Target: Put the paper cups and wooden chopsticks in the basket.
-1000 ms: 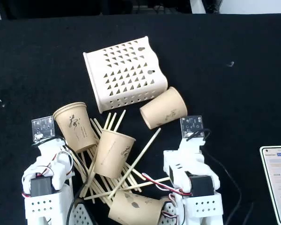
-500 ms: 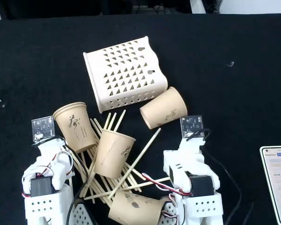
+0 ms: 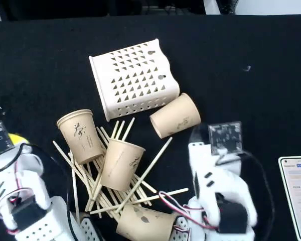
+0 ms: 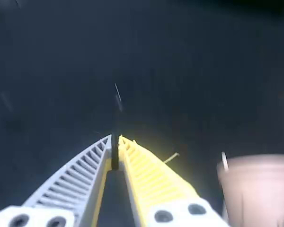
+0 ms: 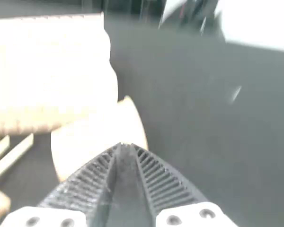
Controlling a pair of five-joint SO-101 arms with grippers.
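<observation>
The white perforated basket [image 3: 135,80] lies on its side on the black table, and it also appears in the right wrist view [image 5: 47,90]. Four paper cups lie about: one upright-tilted at the left [image 3: 81,135], one in the middle [image 3: 121,163], one beside the basket [image 3: 174,115], one at the front [image 3: 144,223]. Wooden chopsticks [image 3: 105,188] are scattered under and around the middle cups. My left gripper [image 4: 115,138] is shut and empty over bare table, with a cup [image 4: 258,189] off to its side. My right gripper [image 5: 123,145] is shut and empty, pointing at the cup beside the basket [image 5: 97,137].
A phone [image 3: 296,193] lies at the table's right edge. The left arm's base [image 3: 20,201] stands at the front left and the right arm's base [image 3: 220,196] at the front right, with the chopstick pile between them.
The left arm has swung out to the left, away from the cups. The right arm has shifted right and lifted. Cups, chopsticks and basket have not moved.
</observation>
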